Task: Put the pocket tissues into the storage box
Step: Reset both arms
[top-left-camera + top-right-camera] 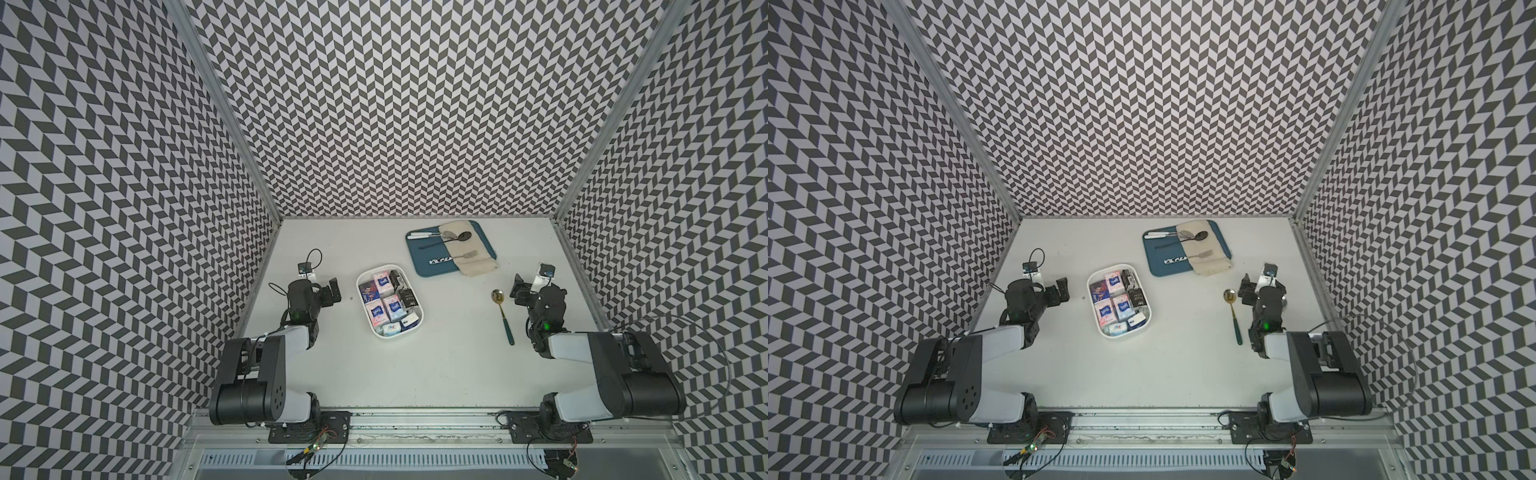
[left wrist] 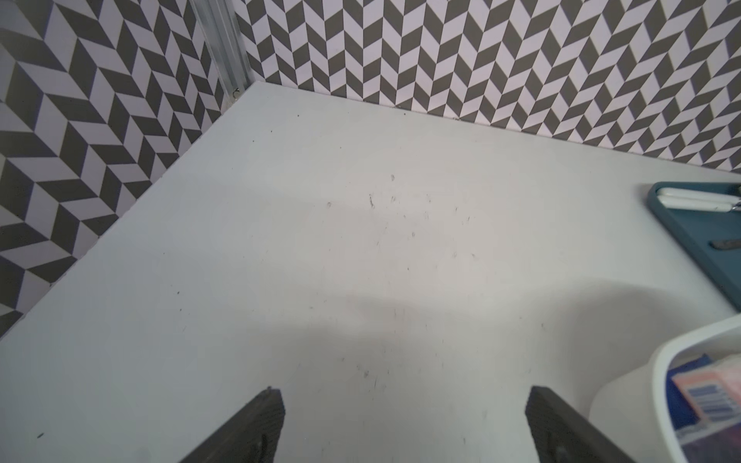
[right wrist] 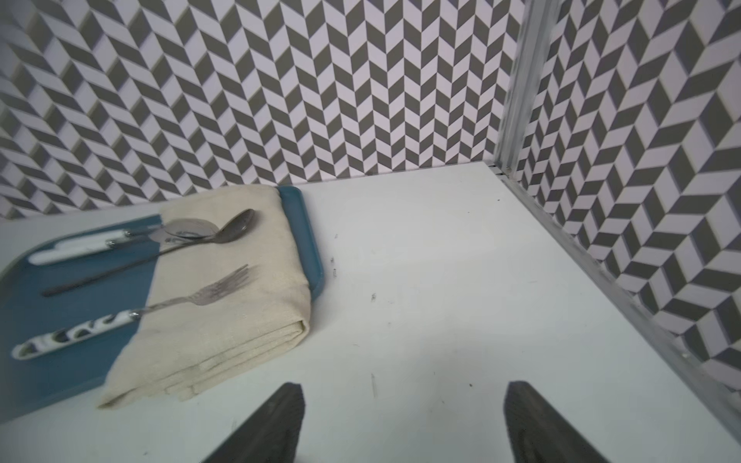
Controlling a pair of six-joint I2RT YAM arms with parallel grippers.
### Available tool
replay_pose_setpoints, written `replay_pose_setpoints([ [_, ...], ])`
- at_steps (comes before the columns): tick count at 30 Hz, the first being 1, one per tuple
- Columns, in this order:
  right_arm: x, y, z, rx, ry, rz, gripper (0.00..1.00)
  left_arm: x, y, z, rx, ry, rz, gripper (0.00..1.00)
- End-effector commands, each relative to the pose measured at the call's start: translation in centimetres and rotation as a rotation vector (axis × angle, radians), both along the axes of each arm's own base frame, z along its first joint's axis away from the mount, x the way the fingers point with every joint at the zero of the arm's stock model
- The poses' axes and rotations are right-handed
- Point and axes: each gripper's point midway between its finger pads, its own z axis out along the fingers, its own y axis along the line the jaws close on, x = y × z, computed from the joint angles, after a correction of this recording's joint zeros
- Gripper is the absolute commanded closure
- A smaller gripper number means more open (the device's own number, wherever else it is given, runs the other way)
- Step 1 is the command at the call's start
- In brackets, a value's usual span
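The storage box (image 1: 360, 291), a shallow white tub, sits left of the table's middle in both top views, rim also (image 1: 1090, 293). Pocket tissues (image 1: 382, 283) in pink-white, dark blue, black and pale blue fill it, lying flat and on edge (image 1: 1113, 282). My left gripper (image 1: 332, 291) hovers just left of the box, open and empty; in the left wrist view its gripper (image 2: 405, 395) spans bare table, with the box rim (image 2: 681, 340) and a packet (image 2: 705, 389) beside it. My right gripper (image 1: 519, 286) is open and empty at the far right, over bare table (image 3: 405, 391).
A blue tray (image 1: 417, 255) with cutlery and a folded beige cloth (image 1: 471, 257) lies at the back, close to the right gripper in its wrist view (image 3: 60, 381). A gold spoon with a green handle (image 1: 497, 296) lies beside the right arm. Patterned walls enclose three sides.
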Motion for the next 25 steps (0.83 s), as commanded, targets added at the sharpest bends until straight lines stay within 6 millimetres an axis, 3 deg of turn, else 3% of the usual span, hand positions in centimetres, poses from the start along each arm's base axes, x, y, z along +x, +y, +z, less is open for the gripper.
replay_pose_setpoints([
  [1,0.2,2.1,4.6,-0.023,-0.242,0.129,0.01,1.4,0.5,5.2,0.044,-0.269,0.011,0.00],
  [4,0.2,2.2,4.8,-0.030,-0.248,0.138,0.01,1.9,-1.1,4.6,0.093,-0.258,-0.034,0.00],
  [6,0.7,2.2,4.3,-0.028,-0.206,0.135,0.01,0.1,-2.1,4.5,0.138,-0.313,-0.048,0.00],
  [8,0.6,2.3,4.4,-0.030,-0.208,0.139,0.01,-1.0,-1.3,5.7,0.158,-0.403,0.028,0.00],
  [10,0.5,2.4,4.5,-0.035,-0.220,0.141,0.01,0.0,-1.4,4.6,0.129,-0.322,-0.002,0.00],
  [25,0.8,2.6,4.2,-0.042,-0.201,0.146,0.00,0.0,-1.2,4.8,0.129,-0.334,-0.003,0.00],
])
